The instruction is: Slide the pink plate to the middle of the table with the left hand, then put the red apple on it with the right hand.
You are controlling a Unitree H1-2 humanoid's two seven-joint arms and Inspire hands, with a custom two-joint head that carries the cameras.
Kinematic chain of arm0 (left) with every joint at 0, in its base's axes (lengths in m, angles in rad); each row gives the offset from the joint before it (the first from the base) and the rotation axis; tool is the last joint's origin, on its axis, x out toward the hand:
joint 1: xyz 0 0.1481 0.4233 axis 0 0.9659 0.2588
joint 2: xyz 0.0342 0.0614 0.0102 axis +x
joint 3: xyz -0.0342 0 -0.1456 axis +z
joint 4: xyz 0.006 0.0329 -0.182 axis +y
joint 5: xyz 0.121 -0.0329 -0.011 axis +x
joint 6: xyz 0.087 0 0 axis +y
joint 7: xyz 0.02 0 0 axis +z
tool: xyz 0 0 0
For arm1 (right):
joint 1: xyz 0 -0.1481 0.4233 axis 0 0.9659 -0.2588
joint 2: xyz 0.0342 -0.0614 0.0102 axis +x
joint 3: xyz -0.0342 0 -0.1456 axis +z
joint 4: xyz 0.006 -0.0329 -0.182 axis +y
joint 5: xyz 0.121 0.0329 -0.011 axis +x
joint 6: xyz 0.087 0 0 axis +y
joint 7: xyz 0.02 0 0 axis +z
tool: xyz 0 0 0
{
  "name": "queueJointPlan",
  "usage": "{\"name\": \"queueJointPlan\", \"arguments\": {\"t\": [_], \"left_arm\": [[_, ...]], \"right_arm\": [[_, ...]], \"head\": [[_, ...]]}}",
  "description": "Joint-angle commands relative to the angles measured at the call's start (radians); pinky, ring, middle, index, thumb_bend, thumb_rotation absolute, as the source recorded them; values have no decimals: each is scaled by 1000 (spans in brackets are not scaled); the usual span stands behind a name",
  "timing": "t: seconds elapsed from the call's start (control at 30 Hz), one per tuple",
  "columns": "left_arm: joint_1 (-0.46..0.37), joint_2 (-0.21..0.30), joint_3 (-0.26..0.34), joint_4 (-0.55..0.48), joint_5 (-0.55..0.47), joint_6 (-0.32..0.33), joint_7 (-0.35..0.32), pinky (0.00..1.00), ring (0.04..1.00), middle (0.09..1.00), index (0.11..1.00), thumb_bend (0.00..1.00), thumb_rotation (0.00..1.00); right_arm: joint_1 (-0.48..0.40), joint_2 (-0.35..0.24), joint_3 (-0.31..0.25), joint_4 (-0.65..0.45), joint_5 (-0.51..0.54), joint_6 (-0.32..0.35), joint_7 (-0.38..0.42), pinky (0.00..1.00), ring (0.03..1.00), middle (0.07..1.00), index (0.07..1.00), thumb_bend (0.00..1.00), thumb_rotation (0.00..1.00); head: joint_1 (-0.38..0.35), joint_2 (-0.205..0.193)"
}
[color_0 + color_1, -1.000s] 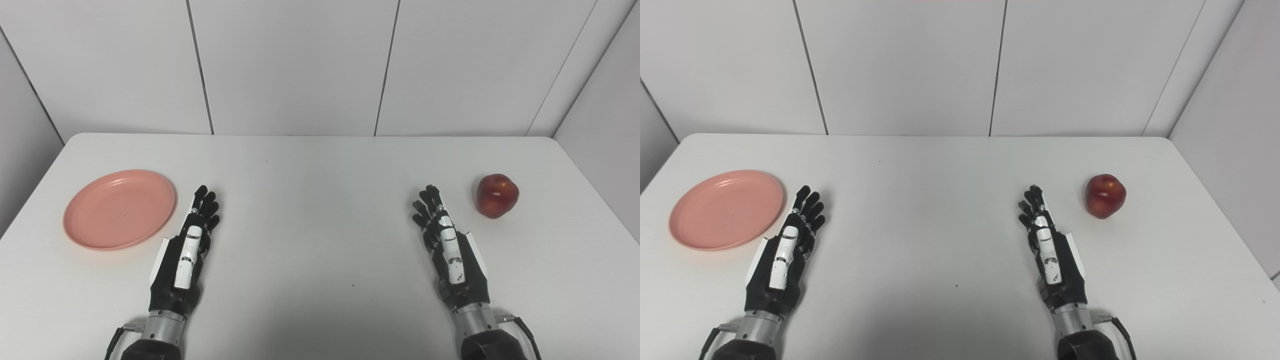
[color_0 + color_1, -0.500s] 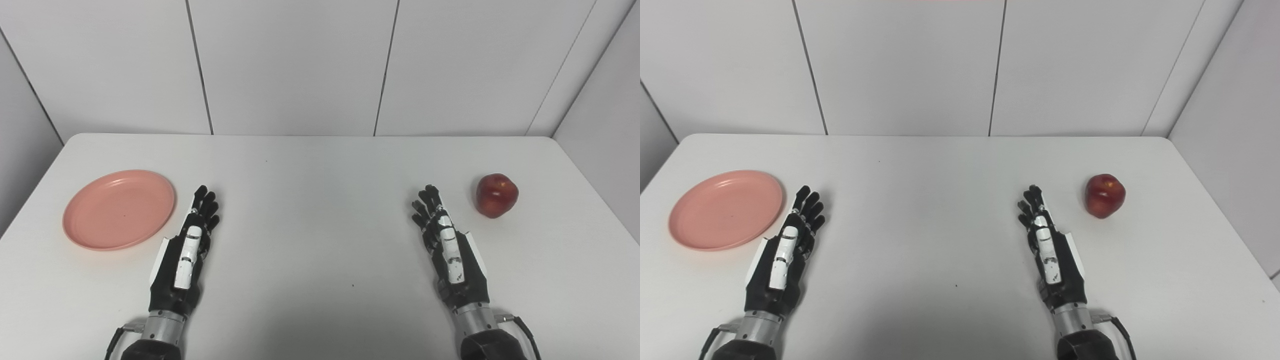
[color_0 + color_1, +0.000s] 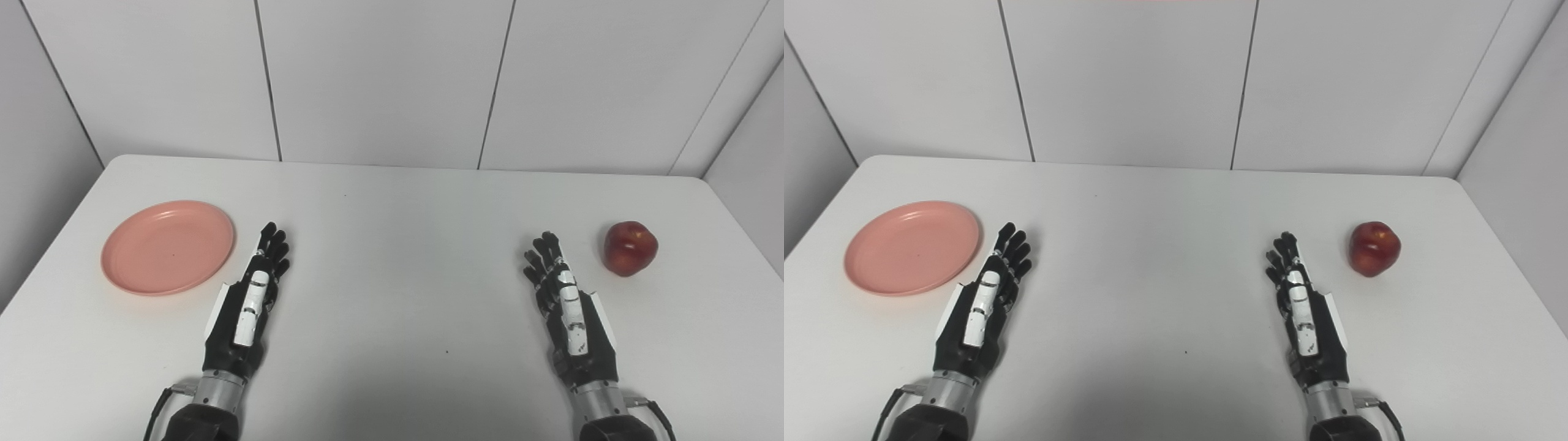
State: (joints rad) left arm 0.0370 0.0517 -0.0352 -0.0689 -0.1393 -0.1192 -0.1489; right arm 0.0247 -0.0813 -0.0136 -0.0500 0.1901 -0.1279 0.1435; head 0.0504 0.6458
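Here the left hand (image 3: 248, 306) lies low over the white surface (image 3: 398, 275), fingers stretched forward and slightly apart, holding nothing. The pink plate (image 3: 168, 247) sits flat just beyond and to the outer side of that hand, close beside its fingertips but with a thin strip of bare surface between them, so the two do not touch. The plate has nothing on it and rests toward the left end of the surface, well apart from the middle.

The right hand (image 3: 569, 312) mirrors the left one: low over the surface, fingers extended forward and a little spread, also holding nothing. The red apple (image 3: 630, 248) stands upright on the surface ahead of this hand and off to its outer side, near the fingertips yet clearly apart from them, with its stem dimple facing up.

Between the two hands the surface stretches wide, and the plate and apple lie at opposite ends, each on the far side of its nearer hand.
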Motion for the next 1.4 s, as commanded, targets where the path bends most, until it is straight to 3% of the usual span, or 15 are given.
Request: {"name": "queueJointPlan", "arguments": {"t": [0.0,0.57,1.37], "left_arm": [[46,-32,-13,28,3,-22,6,1000,999,1000,980,301,1000],[44,-71,-57,67,39,-35,38,1000,998,1000,966,349,1000],[46,-75,-62,73,56,-40,54,1000,991,998,965,323,1000]], "right_arm": [[34,-15,-12,55,4,-36,15,990,981,999,1000,395,1000],[27,-64,-42,101,40,-74,53,989,973,990,999,367,1000],[29,-62,-43,112,58,-82,68,1000,990,1000,1000,315,1000]], "head": [[24,-3],[210,-43],[213,-64]]}}
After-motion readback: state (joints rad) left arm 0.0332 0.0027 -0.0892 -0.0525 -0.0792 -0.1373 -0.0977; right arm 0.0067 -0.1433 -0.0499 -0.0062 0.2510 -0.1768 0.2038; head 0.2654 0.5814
